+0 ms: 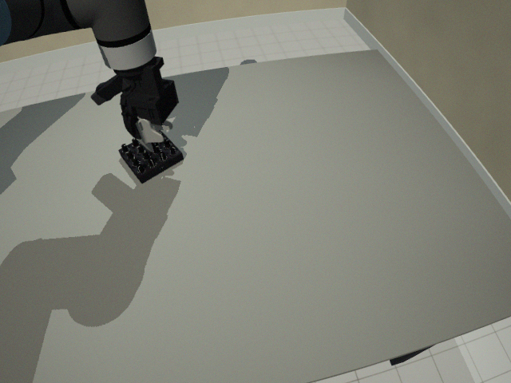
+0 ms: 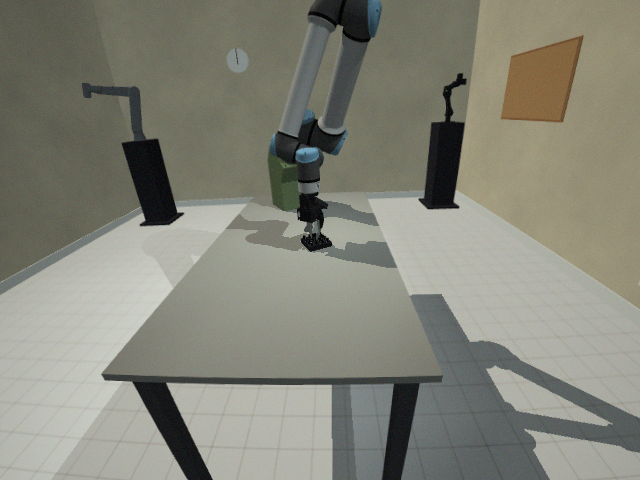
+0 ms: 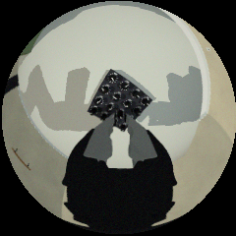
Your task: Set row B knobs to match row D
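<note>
Knob box [image 1: 144,163]: small black square block, rows of short dark knobs on top.
Pose: flat on the table, turned diagonally.
Place: directly under the gripper [image 1: 152,143] fingertips, touching its knobs.
</note>
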